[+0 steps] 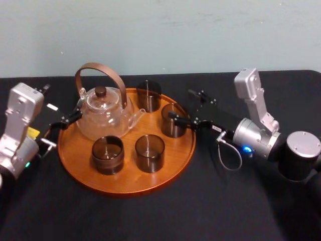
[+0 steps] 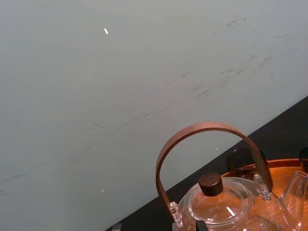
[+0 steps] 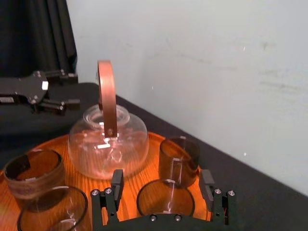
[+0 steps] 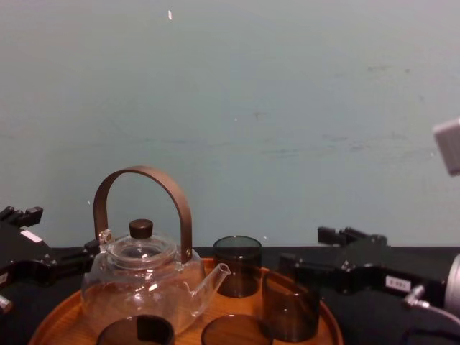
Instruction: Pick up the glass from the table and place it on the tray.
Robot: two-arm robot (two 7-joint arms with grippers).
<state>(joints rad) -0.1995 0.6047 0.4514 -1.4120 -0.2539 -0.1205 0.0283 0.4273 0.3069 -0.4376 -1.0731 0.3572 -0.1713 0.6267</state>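
A round orange-brown tray (image 1: 125,188) lies on the black table (image 1: 225,206). On it stand a glass teapot (image 1: 103,113) with a brown handle and several smoky glasses. The glass (image 1: 173,120) at the tray's right side stands upright on the wood. My right gripper (image 1: 183,105) is open around this glass (image 3: 166,197), and its fingers (image 3: 117,180) stand wider than the rim and clear of it. In the chest view the glass (image 4: 290,305) sits just in front of the right gripper (image 4: 316,269). My left gripper (image 1: 62,131) is open at the tray's left edge beside the teapot.
Three more glasses stand on the tray: at the back (image 1: 149,95), front middle (image 1: 149,153) and front left (image 1: 108,154). The teapot's tall handle (image 4: 144,176) rises above them. A pale wall closes off the table's far edge. Bare table lies in front of the tray.
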